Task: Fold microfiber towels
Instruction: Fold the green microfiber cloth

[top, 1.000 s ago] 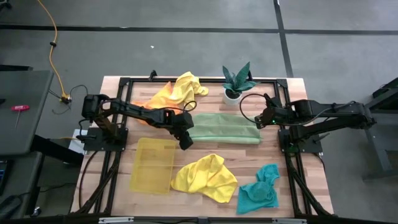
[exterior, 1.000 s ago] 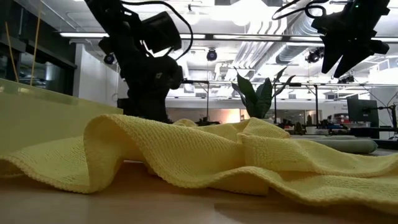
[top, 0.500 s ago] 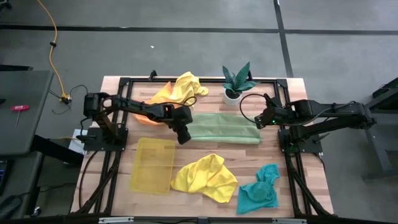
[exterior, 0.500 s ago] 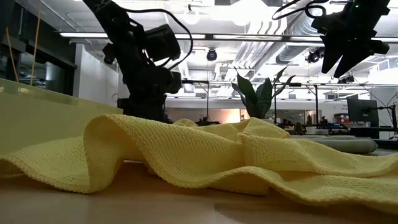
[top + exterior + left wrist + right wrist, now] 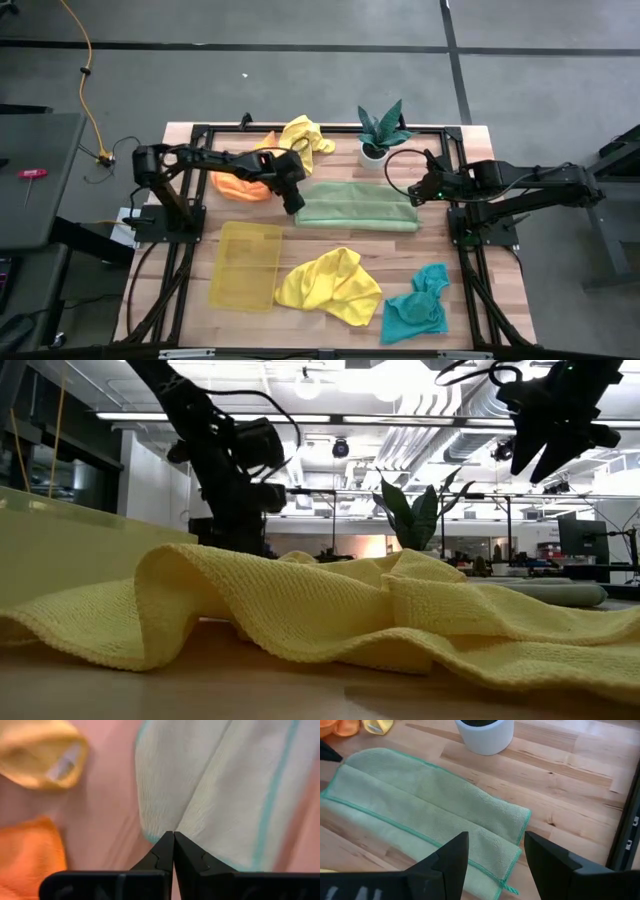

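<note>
An olive-green towel (image 5: 358, 205) lies folded into a long strip across the table's middle, flat on the wood. My left gripper (image 5: 293, 203) is shut, and its tips (image 5: 173, 835) stand at the strip's left end. My right gripper (image 5: 496, 842) hangs open above the strip's right end (image 5: 510, 827) and holds nothing. An orange towel (image 5: 240, 184) and a yellow towel (image 5: 303, 135) lie crumpled at the far left. Another yellow towel (image 5: 330, 285) and a teal towel (image 5: 415, 310) lie crumpled near the front edge. My left gripper's shut fingertips slant down at the left end edge (image 5: 150, 832) of the olive-green towel. I cannot tell whether they touch the cloth. Nothing shows between the fingers.
A translucent yellow tray (image 5: 245, 265) sits at the front left. A potted plant (image 5: 380, 130) in a white pot (image 5: 485, 732) stands just beyond the green strip. The near yellow towel (image 5: 350, 610) fills the low view's foreground. Black frame rails (image 5: 200, 130) border the table.
My left gripper has gone toward the table's far edge, from beside the tray's far end up along the green strip's left end, staying shut. The orange towel shows more fully behind it.
</note>
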You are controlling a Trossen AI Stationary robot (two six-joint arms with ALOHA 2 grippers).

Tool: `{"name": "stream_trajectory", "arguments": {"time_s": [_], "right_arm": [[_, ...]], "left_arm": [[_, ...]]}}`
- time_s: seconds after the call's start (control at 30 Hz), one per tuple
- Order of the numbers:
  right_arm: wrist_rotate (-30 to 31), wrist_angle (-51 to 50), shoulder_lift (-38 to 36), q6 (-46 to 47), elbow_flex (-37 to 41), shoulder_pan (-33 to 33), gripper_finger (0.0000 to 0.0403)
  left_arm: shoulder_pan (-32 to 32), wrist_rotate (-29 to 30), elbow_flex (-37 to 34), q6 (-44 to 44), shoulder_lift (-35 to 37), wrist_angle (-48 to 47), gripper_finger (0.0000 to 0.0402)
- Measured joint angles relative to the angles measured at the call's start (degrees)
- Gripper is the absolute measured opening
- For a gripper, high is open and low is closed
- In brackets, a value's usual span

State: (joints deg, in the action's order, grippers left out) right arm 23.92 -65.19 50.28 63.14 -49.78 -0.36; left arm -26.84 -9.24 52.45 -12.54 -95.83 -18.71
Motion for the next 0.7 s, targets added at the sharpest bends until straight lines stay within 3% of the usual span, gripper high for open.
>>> {"name": "stream_trajectory", "arguments": {"time_s": [0.23,0.47,0.7], "right_arm": [[0.0,0.0,0.0,0.0,0.0,0.0,0.0186],[0.4,0.0,0.0,1.0,0.0,0.0,0.0186],[0.5,0.0,0.0,1.1,0.0,0.0,0.0186]], "left_arm": [[-0.1,-6.1,0.1,-4.0,8.3,-5.8,0.0],[4.3,-6.8,0.0,-13.3,6.8,-9.3,0.001],[8.9,1.8,0.0,-26.4,3.1,-6.7,0.0071]]}}
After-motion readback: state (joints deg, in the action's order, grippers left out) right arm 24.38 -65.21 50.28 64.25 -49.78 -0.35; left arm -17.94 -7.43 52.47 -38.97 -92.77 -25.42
